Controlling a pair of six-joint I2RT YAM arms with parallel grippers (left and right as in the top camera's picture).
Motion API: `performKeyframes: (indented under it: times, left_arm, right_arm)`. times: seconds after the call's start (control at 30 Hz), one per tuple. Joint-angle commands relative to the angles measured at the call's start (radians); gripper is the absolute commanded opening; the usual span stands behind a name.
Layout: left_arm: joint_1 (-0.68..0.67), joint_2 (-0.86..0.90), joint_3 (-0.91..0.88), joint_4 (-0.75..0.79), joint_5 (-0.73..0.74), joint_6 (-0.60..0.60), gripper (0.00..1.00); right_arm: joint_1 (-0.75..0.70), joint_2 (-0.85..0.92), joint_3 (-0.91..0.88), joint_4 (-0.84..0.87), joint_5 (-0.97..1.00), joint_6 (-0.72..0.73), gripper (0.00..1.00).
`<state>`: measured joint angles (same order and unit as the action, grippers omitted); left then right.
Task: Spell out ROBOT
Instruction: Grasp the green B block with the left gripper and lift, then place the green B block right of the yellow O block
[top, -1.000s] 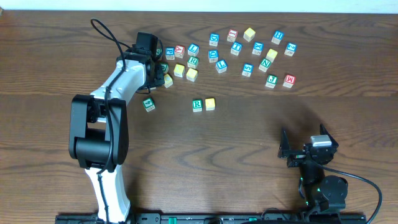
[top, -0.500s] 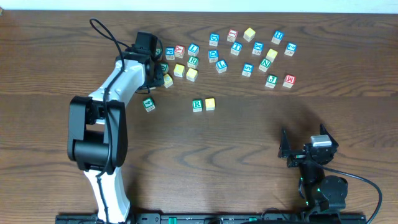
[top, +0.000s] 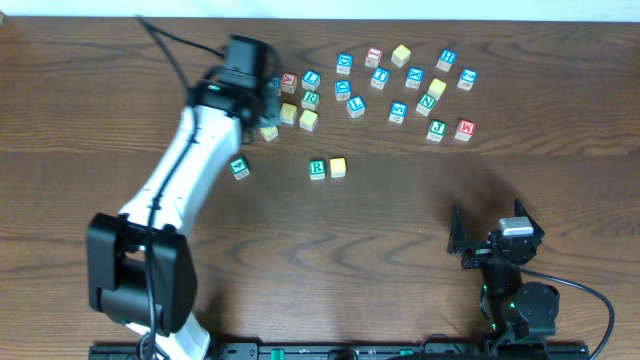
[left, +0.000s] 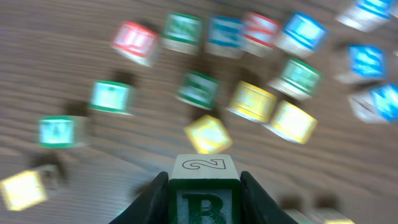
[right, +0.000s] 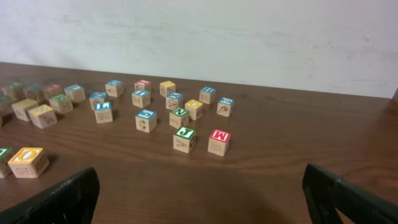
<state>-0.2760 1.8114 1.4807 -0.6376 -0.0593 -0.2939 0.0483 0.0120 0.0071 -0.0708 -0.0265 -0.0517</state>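
My left gripper (left: 204, 208) is shut on a green B block (left: 205, 193) and holds it above the left end of the block cluster; the wrist view is blurred. In the overhead view the left wrist (top: 243, 70) hides this block. A green R block (top: 317, 169) and a yellow block (top: 338, 167) sit side by side on the table's middle. The yellow block shows an O in the right wrist view (right: 25, 162). A lone green block (top: 239, 168) lies to their left. My right gripper (top: 487, 238) is open and empty near the front right.
Several letter blocks in blue, green, red and yellow lie scattered along the back (top: 380, 85). A red M block (top: 464, 128) and a green J block (top: 436, 129) are the nearest to my right gripper. A yellow block (top: 268, 131) lies just below my left gripper.
My left arm has stretched out and risen from the left end of the cluster with the B block in its jaws. The right arm has not moved.
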Motion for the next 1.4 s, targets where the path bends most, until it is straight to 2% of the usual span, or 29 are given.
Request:
performKeyframes:
  times: [0.0, 0.17, 0.4, 0.5, 0.73, 1.37]
  left_arm:
    - [-0.125, 0.006, -0.004, -0.011, -0.005, -0.058, 0.29]
    - [-0.265, 0.027, -0.004, 0.011, -0.005, -0.137, 0.29]
    - [-0.414, 0.092, -0.004, 0.068, -0.005, -0.14, 0.29]
    - [-0.444, 0.129, -0.004, 0.088, -0.005, -0.18, 0.29]
    - [-0.46, 0.215, -0.004, 0.131, -0.005, -0.259, 0.29]
    - [-0.451, 0.283, -0.004, 0.166, -0.035, -0.262, 0.3]
  right_arm:
    - [0.006, -0.005, -0.002, -0.004, -0.002, 0.013, 0.99]
    - [0.006, -0.005, -0.002, -0.004, -0.002, 0.013, 0.99]
    - [0.006, -0.005, -0.002, -0.004, -0.002, 0.013, 0.99]
    - [0.006, -0.005, -0.002, -0.004, -0.002, 0.013, 0.99]
    - [0.006, -0.005, -0.002, -0.004, -0.002, 0.013, 0.99]
    - [0.006, -0.005, -0.002, -0.004, -0.002, 0.013, 0.99]
